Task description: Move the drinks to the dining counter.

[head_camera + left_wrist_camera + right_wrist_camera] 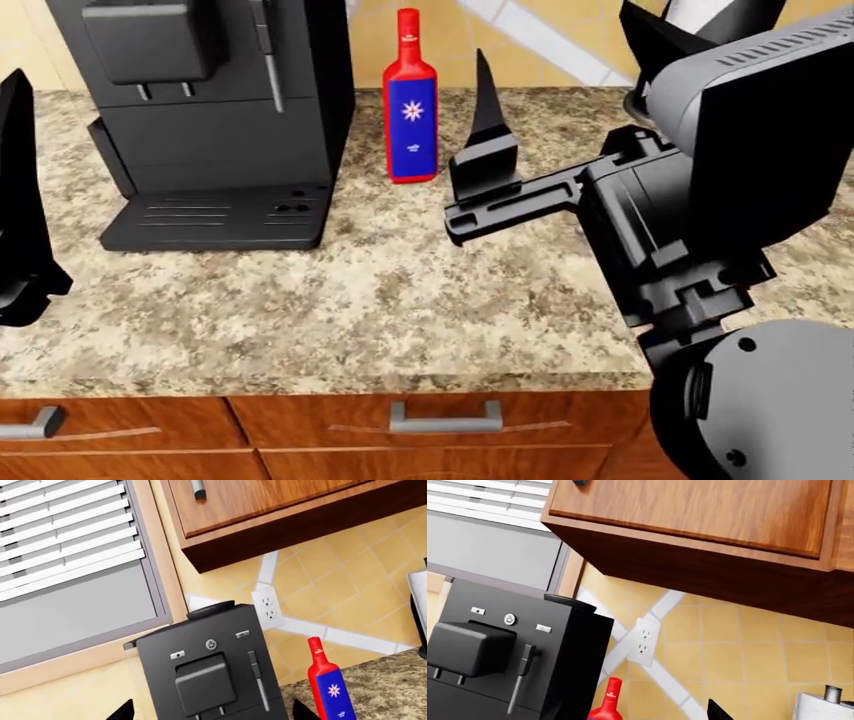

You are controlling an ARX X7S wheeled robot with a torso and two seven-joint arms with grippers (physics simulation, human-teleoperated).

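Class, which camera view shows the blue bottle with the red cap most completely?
The head view: the whole blue bottle stands upright on the granite counter. The left wrist view cuts off its base; the right wrist view shows only its cap and shoulders.

Coffee machine (pixel 214 110): black, upright on the worktop, drip tray facing forward.
Worktop (pixel 400 300): brown speckled granite, under the coffee machine.
Drawers (pixel 441 440): orange wood, metal handles, below the worktop.
Wall outlet (pixel 268 607): white, on yellow tiles behind the coffee machine.
Wall cabinet (pixel 694 535): brown wood, above the coffee machine.
Window blinds (pixel 60 535): white, beside the coffee machine.
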